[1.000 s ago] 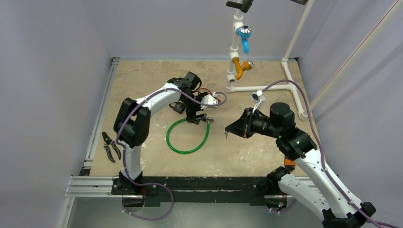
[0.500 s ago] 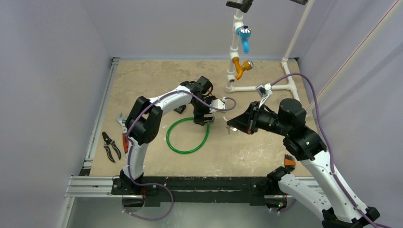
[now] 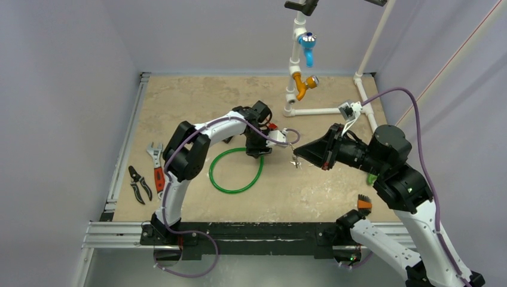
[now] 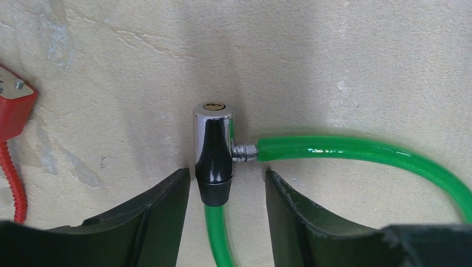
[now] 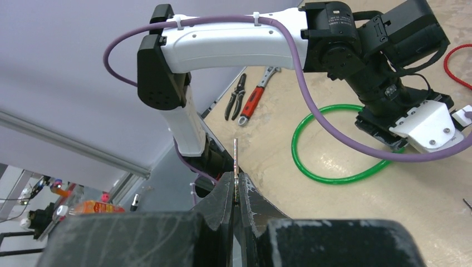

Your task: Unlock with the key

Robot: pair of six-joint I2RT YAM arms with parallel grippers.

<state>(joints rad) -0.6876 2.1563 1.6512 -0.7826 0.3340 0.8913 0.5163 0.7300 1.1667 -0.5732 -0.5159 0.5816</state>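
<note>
The green cable loop (image 3: 236,190) lies mid-table. Its lock head (image 4: 213,150), chrome and black, lies flat, with the brass keyhole (image 4: 213,106) at its far end. My left gripper (image 4: 225,178) is open and low over the table. Its fingers (image 4: 161,206) stand either side of the lock head's black end, not touching it. It also shows in the top view (image 3: 261,149). My right gripper (image 5: 237,186) is shut on the small silver key (image 5: 236,161), blade pointing out past the fingertips. It holds the key (image 3: 294,160) above the table, just right of the lock.
Black pliers (image 3: 139,184) and a red-handled wrench (image 3: 157,173) lie at the left edge. White pipework with a blue valve (image 3: 307,45) and an orange valve (image 3: 304,84) stands at the back right. A red part with a red cable (image 4: 14,105) lies behind the lock.
My right gripper has lifted with the key. My left gripper has come down over the lock head, and the wrench at the left now shows.
</note>
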